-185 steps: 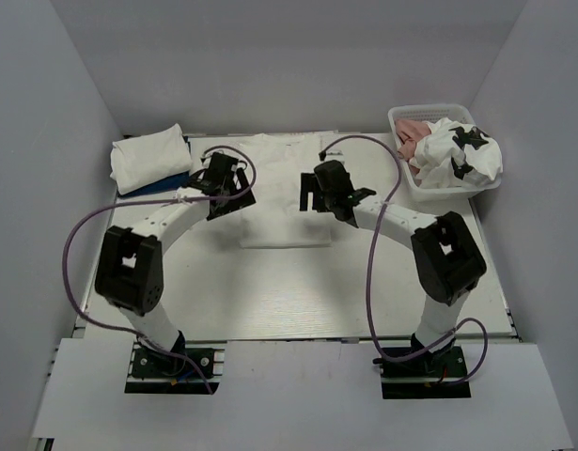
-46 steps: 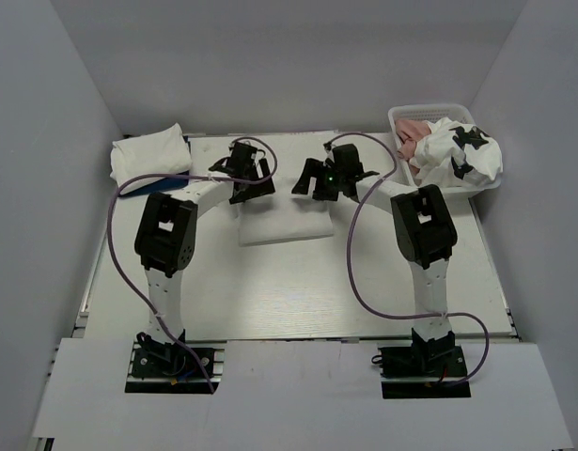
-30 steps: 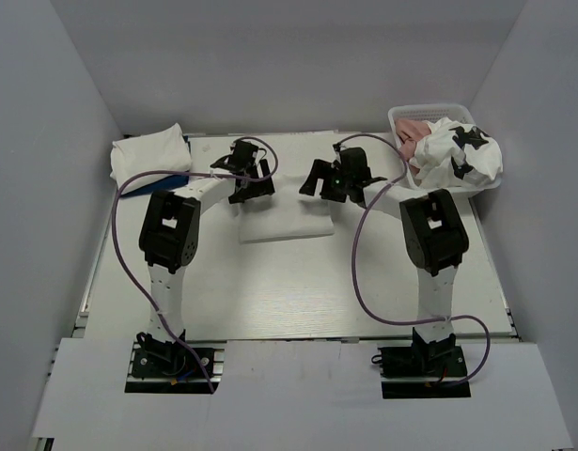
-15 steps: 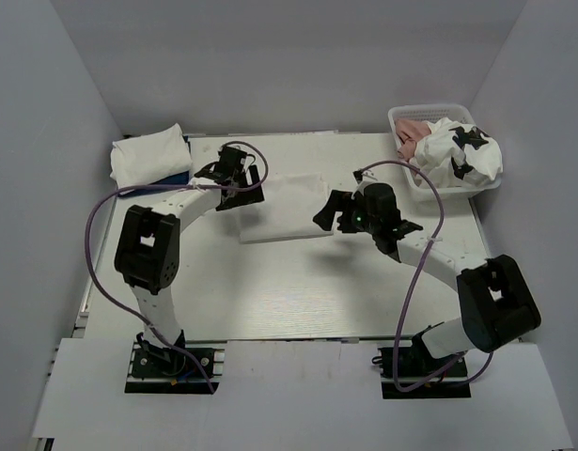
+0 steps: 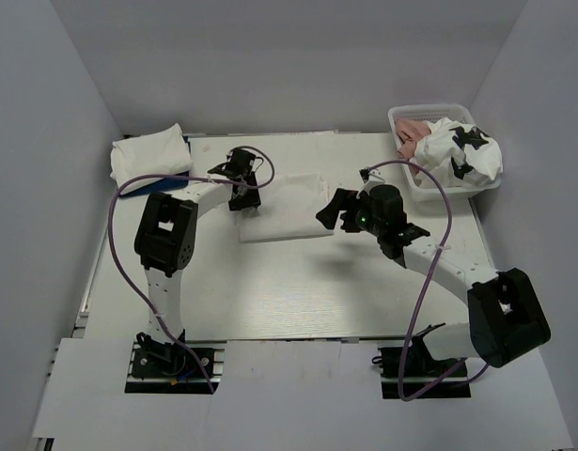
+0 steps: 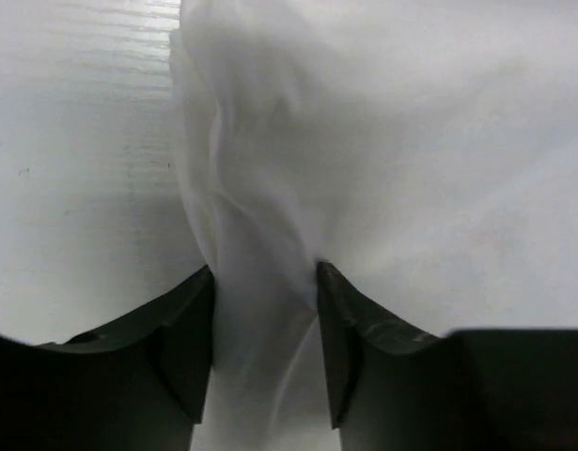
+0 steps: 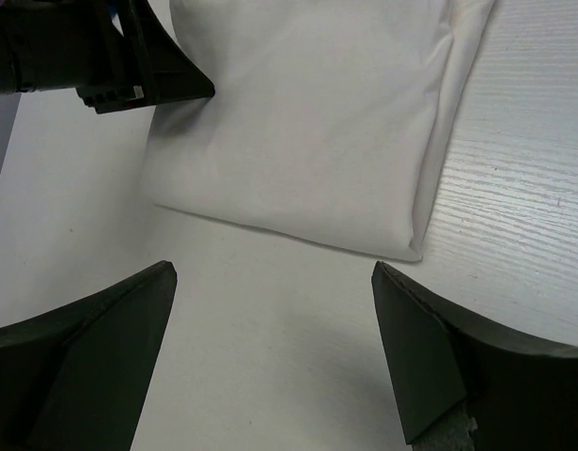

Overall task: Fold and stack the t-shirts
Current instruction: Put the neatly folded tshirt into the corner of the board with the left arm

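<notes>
A folded white t-shirt [image 5: 289, 209] lies flat in the middle of the table. My left gripper [image 5: 243, 194] sits at its left edge, and in the left wrist view a bunched ridge of the white cloth [image 6: 260, 225] is pinched in that gripper [image 6: 265, 272]. My right gripper [image 5: 340, 209] hovers just off the shirt's right side, open and empty. In the right wrist view it [image 7: 272, 272] is over bare table with the folded shirt [image 7: 307, 122] ahead of it. A folded white tee [image 5: 149, 155] rests on a blue one [image 5: 173, 180] at the back left.
A white basket [image 5: 401, 117] at the back right holds a white tee with black patches [image 5: 462, 150] and a dusty-pink one [image 5: 415, 132]. Grey walls close in the table on three sides. Purple cables loop from both arms.
The right arm has drawn back from the shirt toward the near right, its gripper still open. The left gripper's jaws have closed on the shirt's left edge.
</notes>
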`<action>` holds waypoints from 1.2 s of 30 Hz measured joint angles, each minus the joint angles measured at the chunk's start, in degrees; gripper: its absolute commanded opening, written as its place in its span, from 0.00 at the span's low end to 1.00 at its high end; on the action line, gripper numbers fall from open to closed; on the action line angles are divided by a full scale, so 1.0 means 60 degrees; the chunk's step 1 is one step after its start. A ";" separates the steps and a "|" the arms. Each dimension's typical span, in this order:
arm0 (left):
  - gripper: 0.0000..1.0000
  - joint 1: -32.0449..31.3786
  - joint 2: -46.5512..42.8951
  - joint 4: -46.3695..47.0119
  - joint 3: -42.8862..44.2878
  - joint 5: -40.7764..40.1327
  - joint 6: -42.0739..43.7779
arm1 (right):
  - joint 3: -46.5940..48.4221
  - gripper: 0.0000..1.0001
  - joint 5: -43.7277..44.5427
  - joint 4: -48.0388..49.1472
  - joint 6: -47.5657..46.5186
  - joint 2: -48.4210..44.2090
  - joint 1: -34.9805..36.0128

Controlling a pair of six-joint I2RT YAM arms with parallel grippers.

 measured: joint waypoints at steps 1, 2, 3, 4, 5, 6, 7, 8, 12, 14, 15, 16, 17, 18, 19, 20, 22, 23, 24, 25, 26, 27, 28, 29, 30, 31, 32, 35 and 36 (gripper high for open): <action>0.40 0.0000 0.0011 0.0047 -0.0007 0.0022 0.0004 | -0.0022 0.90 -0.0007 -0.0007 0.0000 -0.0022 0.0000; 0.30 0.0000 0.0022 0.0106 -0.0029 0.0055 0.0004 | -0.0062 0.90 -0.0015 0.0000 0.0004 -0.0066 0.0000; 0.13 0.0000 0.0029 0.0208 -0.0066 0.0120 -0.0018 | -0.0127 0.90 -0.0004 0.0018 0.0004 -0.0138 -0.0004; 0.00 -0.0007 0.0029 0.0342 -0.0106 0.0219 -0.0055 | -0.0193 0.90 0.0015 0.0018 0.0004 -0.0226 -0.0007; 0.00 -0.0029 0.0029 0.0426 -0.0127 0.0255 -0.0040 | -0.0273 0.90 0.0044 0.0051 0.0000 -0.0331 -0.0015; 0.00 -0.0066 0.0029 0.0484 -0.0142 0.0259 0.0015 | -0.0339 0.90 0.0098 0.0066 -0.0007 -0.0423 -0.0018; 0.00 -0.0102 0.0029 0.0517 -0.0142 0.0182 0.0055 | -0.0390 0.90 0.0160 0.0076 -0.0011 -0.0499 -0.0022; 0.00 -0.0135 0.0029 0.0521 -0.0146 0.0091 0.0084 | -0.0433 0.90 0.0233 0.0091 -0.0022 -0.0561 -0.0029; 0.00 -0.0262 0.0025 0.0288 -0.0015 -0.0678 0.0244 | -0.0466 0.90 0.0517 0.0131 -0.0124 -0.0616 -0.0036; 0.00 -0.0368 0.0025 -0.0029 0.0106 -0.1220 0.0525 | -0.0470 0.90 0.0616 0.0160 -0.0168 -0.0616 -0.0036; 0.00 -0.0390 0.0015 -0.0153 0.0131 -0.1494 0.0750 | -0.0474 0.90 0.0648 0.0182 -0.0186 -0.0612 -0.0036; 0.00 -0.0390 -0.0015 -0.0226 0.0131 -0.1687 0.0911 | -0.0477 0.90 0.0685 0.0215 -0.0200 -0.0612 -0.0036; 0.00 -0.0368 -0.0062 -0.0357 0.0131 -0.2004 0.1202 | -0.0477 0.90 0.0710 0.0237 -0.0219 -0.0612 -0.0036; 0.00 -0.0328 -0.0109 -0.0455 0.0142 -0.2222 0.1446 | -0.0481 0.90 0.0743 0.0255 -0.0233 -0.0612 -0.0036; 0.00 -0.0270 -0.0164 -0.0561 0.0197 -0.2459 0.1708 | -0.0481 0.90 0.0780 0.0266 -0.0255 -0.0616 -0.0036; 0.00 -0.0197 -0.0211 -0.0670 0.0302 -0.2718 0.1960 | -0.0488 0.90 0.0820 0.0273 -0.0288 -0.0612 -0.0036; 0.00 -0.0069 -0.0321 -0.0816 0.0601 -0.3206 0.2433 | -0.0521 0.90 0.0947 0.0288 -0.0364 -0.0616 -0.0036; 0.00 -0.0015 -0.0390 -0.0834 0.0750 -0.3439 0.2616 | -0.0554 0.90 0.1016 0.0302 -0.0386 -0.0616 -0.0036; 0.00 0.0047 -0.0492 -0.0856 0.0925 -0.3661 0.2801 | -0.0605 0.90 0.1089 0.0353 -0.0412 -0.0616 -0.0040; 0.00 0.0106 -0.0583 -0.0889 0.1107 -0.3825 0.2973 | -0.0645 0.90 0.1162 0.0368 -0.0426 -0.0616 -0.0040; 0.00 0.0164 -0.0685 -0.0889 0.1311 -0.3978 0.3151 | -0.0681 0.90 0.1220 0.0390 -0.0441 -0.0616 -0.0040; 0.00 0.0211 -0.0758 -0.0892 0.1534 -0.4105 0.3308 | -0.0710 0.90 0.1260 0.0444 -0.0448 -0.0616 -0.0040; 0.00 0.0295 -0.0780 -0.0951 0.1843 -0.4200 0.3435 | -0.0721 0.90 0.1300 0.0484 -0.0452 -0.0616 -0.0040; 0.00 0.0357 -0.0780 -0.0940 0.2164 -0.4288 0.3541 | -0.0729 0.90 0.1344 0.0517 -0.0466 -0.0616 -0.0040; 0.00 0.0430 -0.0769 -0.0980 0.2521 -0.4313 0.3650 | -0.0729 0.90 0.1410 0.0539 -0.0488 -0.0616 -0.0040; 0.00 0.0506 -0.0707 -0.1035 0.2874 -0.4328 0.3723 | -0.0729 0.90 0.1461 0.0565 -0.0514 -0.0616 -0.0040; 0.00 0.0594 -0.0612 -0.1100 0.3351 -0.4357 0.3807 | -0.0729 0.90 0.1512 0.0572 -0.0539 -0.0619 -0.0040; 0.00 0.0896 0.0040 -0.1344 0.5133 -0.4422 0.4047 | -0.0729 0.90 0.1730 0.0572 -0.0634 -0.0619 -0.0044; 0.00 0.0987 0.0270 -0.1410 0.5643 -0.4466 0.4109 | -0.0729 0.90 0.1778 0.0576 -0.0659 -0.0619 -0.0047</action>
